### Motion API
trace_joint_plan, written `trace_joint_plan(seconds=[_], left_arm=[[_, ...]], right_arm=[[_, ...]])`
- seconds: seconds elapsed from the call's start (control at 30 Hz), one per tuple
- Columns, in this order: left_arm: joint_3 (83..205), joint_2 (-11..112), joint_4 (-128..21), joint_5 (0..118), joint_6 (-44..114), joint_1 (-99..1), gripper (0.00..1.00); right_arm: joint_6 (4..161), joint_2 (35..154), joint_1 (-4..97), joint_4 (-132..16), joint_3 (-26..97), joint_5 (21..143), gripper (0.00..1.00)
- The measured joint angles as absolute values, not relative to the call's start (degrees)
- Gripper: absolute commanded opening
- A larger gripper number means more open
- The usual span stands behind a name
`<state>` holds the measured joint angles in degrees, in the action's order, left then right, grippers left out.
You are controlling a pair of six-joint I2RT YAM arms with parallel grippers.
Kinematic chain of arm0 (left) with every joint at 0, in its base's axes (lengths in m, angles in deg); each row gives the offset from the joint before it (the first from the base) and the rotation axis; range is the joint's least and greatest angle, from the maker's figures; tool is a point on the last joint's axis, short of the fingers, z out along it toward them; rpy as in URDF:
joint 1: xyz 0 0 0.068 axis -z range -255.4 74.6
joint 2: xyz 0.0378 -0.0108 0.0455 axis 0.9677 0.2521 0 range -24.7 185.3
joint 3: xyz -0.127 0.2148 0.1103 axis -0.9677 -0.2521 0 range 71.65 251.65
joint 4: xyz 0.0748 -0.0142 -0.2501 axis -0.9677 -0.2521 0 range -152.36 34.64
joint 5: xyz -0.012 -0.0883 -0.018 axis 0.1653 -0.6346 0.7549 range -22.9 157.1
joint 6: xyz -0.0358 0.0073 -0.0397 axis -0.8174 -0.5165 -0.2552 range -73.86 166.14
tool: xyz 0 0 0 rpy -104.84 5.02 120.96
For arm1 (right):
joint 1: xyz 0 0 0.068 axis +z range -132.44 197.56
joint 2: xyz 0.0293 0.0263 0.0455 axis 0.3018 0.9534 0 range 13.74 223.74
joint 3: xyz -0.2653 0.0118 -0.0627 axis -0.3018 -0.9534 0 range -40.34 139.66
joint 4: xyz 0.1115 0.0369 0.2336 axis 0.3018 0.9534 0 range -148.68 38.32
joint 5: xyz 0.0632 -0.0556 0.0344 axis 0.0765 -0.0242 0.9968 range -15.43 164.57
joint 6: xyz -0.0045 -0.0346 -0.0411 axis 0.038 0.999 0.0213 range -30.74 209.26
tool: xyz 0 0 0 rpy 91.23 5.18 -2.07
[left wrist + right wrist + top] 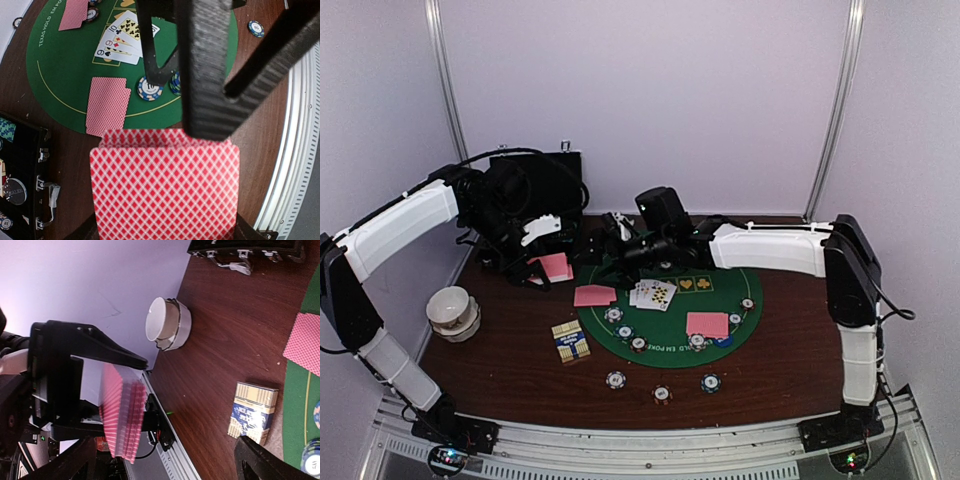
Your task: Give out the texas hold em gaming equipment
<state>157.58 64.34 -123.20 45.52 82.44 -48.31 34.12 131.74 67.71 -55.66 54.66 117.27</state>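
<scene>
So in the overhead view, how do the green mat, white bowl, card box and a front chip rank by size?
1. green mat
2. white bowl
3. card box, only slightly smaller
4. middle front chip

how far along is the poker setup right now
Done: face-up cards and two face-down hands lie on the green mat, chips around them. In hand: left gripper shut on the pink-backed deck; right gripper open, empty. Left, probably: cards for the three near-edge chips, which have none beside them.

Table (pixel 510 375) carries green mat (pixel 670 320), bowl (pixel 450 308), card box (pixel 570 341), several chips (pixel 615 379).
</scene>
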Motion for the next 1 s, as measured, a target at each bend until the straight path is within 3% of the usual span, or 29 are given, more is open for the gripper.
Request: trace_joint_plan(seconds=[0.2, 0.53, 1.0], left_arm=[[157.58, 64.34, -123.20, 45.28, 82.44, -48.31, 0.00], [157.58, 64.34, -123.20, 45.19, 82.46, -48.31, 0.00], [157.58, 64.34, -123.31, 45.23, 82.46, -48.31, 0.00]], right_arm=[[29.45, 134.31, 68.02, -61.23, 57.76, 120.22, 0.99], [25.20, 140.78, 69.09, -64.05, 63.40, 122.56, 0.91], [22.84, 143.19, 69.07, -65.67, 64.52, 125.40, 0.67]])
